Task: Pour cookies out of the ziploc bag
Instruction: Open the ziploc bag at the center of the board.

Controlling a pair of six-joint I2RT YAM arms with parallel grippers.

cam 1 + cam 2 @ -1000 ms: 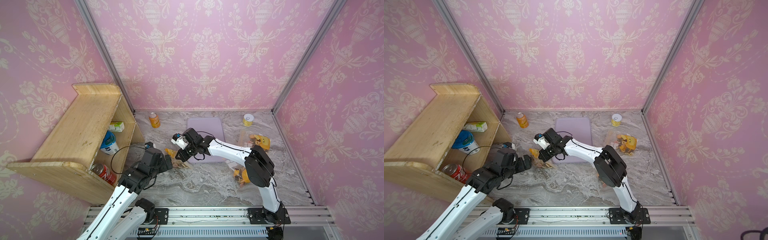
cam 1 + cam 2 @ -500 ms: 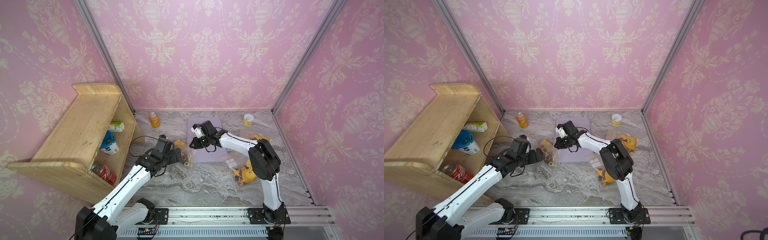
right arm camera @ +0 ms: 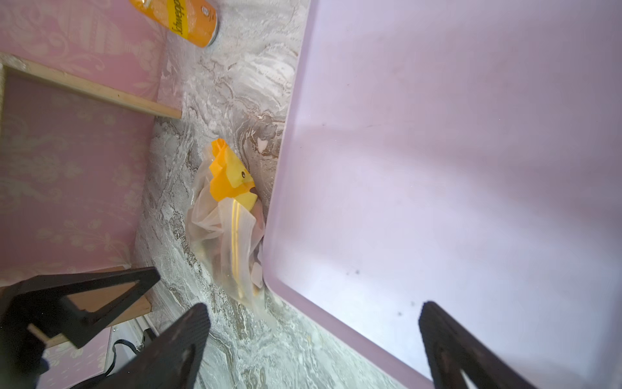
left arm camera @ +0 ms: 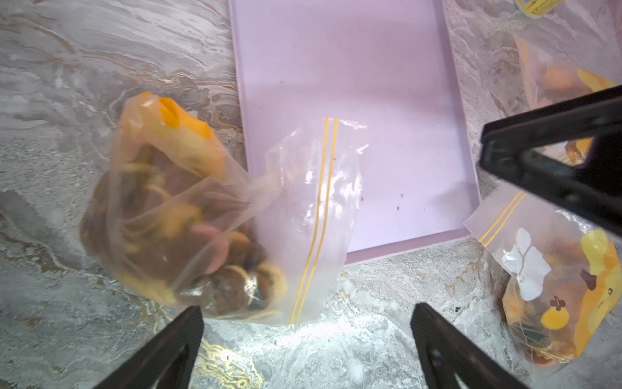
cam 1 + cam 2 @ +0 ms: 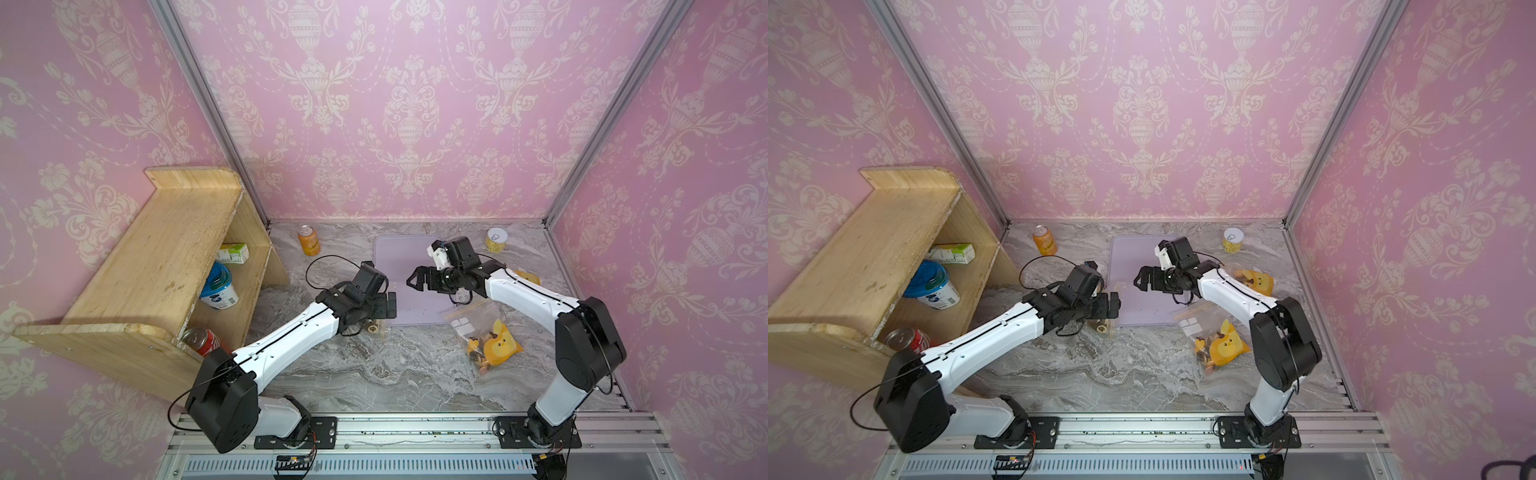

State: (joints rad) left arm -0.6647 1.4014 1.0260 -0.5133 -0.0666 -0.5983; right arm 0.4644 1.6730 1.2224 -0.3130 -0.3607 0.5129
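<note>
resting on the tabletop (image 4: 67, 101) at the tray's (image 4: 387, 84) near left corner, the bag (image 4: 188, 208) holds the cookies (image 4: 232, 286), all inside, its zip end lapping over the tray rim. left jaws over the bag and right jaws over the tray both stand wide apart, gripping nothing.

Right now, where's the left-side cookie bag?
Left wrist view: the cookie bag lies on the table beneath the left end effector, zip end at the lilac tray's near corner.
</note>
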